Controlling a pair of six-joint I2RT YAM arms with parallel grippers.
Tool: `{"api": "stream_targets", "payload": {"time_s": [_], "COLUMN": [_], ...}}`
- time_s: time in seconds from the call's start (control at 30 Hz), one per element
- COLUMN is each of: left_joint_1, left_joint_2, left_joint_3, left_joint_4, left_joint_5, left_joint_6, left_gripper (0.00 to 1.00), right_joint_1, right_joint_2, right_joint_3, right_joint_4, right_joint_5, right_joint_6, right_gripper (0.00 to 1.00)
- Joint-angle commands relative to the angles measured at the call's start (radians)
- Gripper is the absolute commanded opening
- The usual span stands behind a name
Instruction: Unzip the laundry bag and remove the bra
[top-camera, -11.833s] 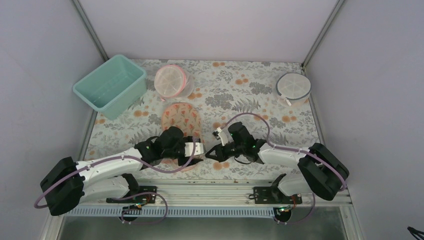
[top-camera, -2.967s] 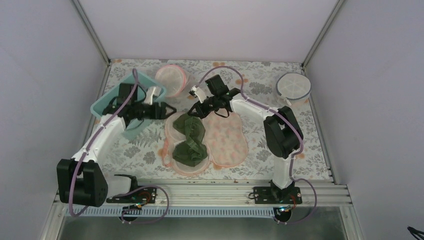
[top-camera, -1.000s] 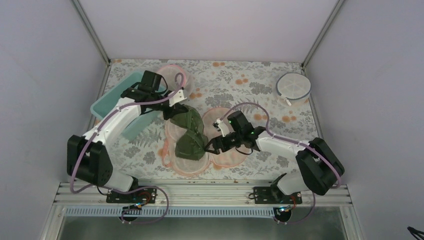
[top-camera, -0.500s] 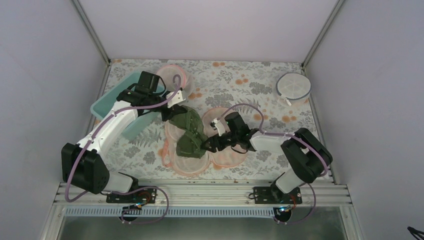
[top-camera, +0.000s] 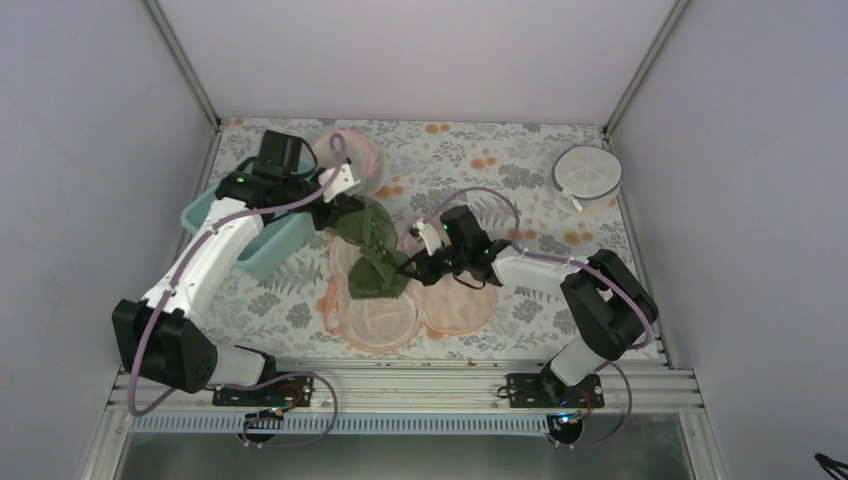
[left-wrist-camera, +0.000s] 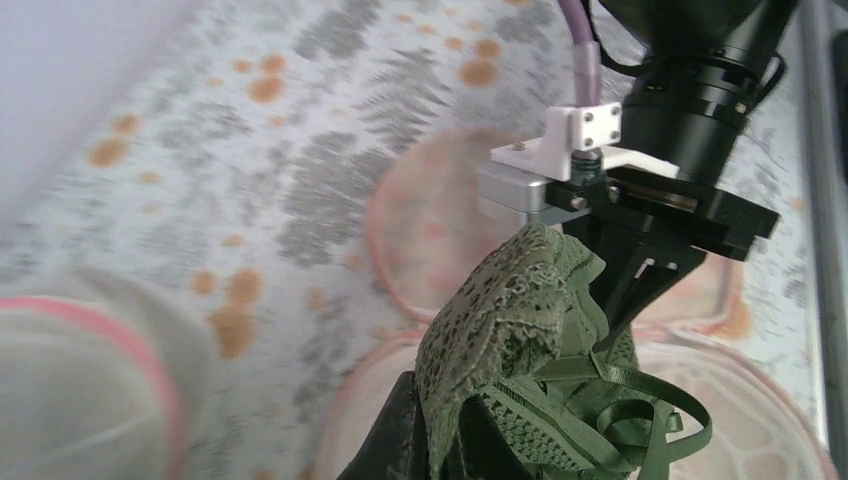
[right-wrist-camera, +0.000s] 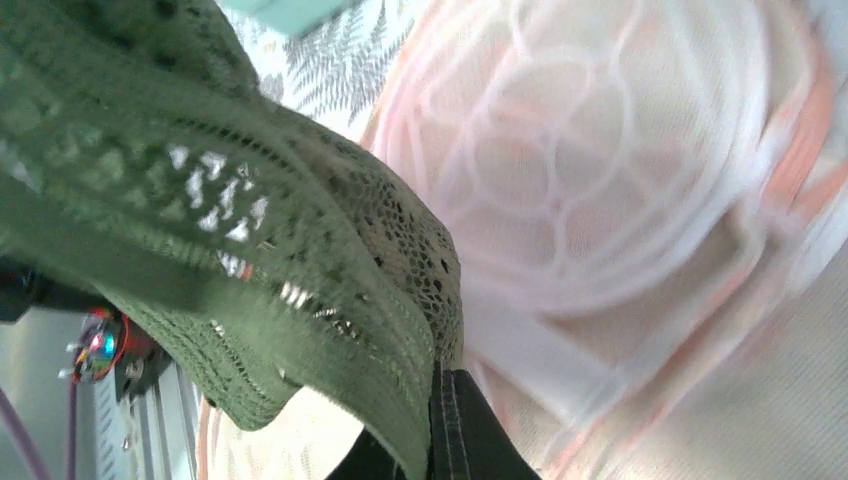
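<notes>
While the laundry bag (top-camera: 382, 322) lies unzipped and spread flat in two peach lobes near the middle of the table, the bra (top-camera: 368, 252) hangs stretched between both arms just above its left lobe. The left gripper (top-camera: 338, 208) is clamped on the bra's far end, and its wrist view shows lace and straps bunched in the closed fingers. The right gripper (top-camera: 408, 268) is pinched tight on the edge of the lace at the bra's near-right side, with the bag's white mesh lining showing behind it in that wrist's view.

The garment's long axis runs from far-left to near-right, roughly along the line between the two grippers, and its lowest folds seem to brush the bag's lining. Neither arm has an advantage in reach, since each holds one end. The relation that matters is vertical and sideways: the bra sits over the bag, so clearing it probably means carrying both ends together, likely leftward toward the teal tub (top-camera: 200, 215) just beside the left gripper.
</notes>
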Motion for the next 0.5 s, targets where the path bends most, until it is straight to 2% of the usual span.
{"api": "stream_targets", "payload": {"time_s": [0.0,0.17,0.3,0.47], "left_joint_1": [0.090,0.223,0.357,0.594], "left_joint_2": [-0.096,-0.186,-0.236,-0.241], "left_joint_3": [0.129,0.214,0.219,0.167], "left_joint_4": [-0.032,-0.055,-0.012,0.060], "left_joint_5": [0.013,-0.046,-0.100,-0.048], "left_joint_6": [-0.018,0.021,0.069,0.200], "left_gripper": [0.02,0.02,0.02,0.02], "right_joint_1": [0.011,0.027,0.055,0.071], "right_joint_2": [-0.042,0.031,0.212,0.472], "right_joint_3": [0.236,0.541,0.856,1.237], "right_joint_4": [-0.177,-0.272,-0.338,-0.401], "right_joint_5": [0.099,0.138,0.170,0.256], "right_joint_6": [-0.122,-0.184,-0.256,-0.329], "right_gripper": [0.04,0.04,0.04,0.04]}}
